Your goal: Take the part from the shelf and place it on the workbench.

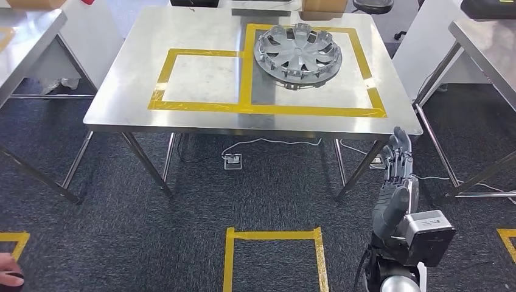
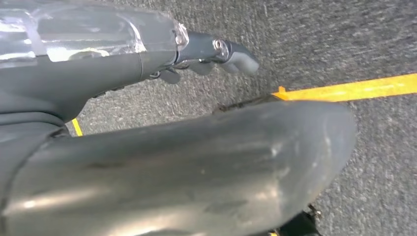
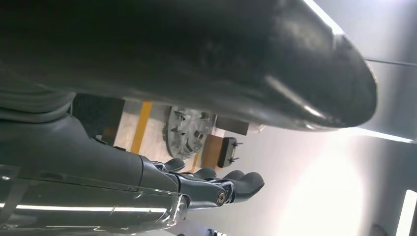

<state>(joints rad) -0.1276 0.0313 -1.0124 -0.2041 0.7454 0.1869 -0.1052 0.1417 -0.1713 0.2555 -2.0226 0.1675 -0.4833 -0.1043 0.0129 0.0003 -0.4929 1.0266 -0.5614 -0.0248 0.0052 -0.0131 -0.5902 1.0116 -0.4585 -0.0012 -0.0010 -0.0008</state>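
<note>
I see the part [image 1: 297, 52] flat on the workbench [image 1: 201, 79], inside the tape; my right hand [image 1: 397, 182] is raised upright, empty, fingers together, below the bench edge; left hand [image 2: 147, 123] empty, fingers straight.

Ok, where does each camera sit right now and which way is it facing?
Head: high on the body, looking down at the steel workbench bearing the silver wheel cover; right hand raised.
Left wrist: behind the left hand, facing carpet with yellow tape.
Right wrist: behind the right hand, facing the workbench.
Shared: wheel cover, head and right wrist.
</note>
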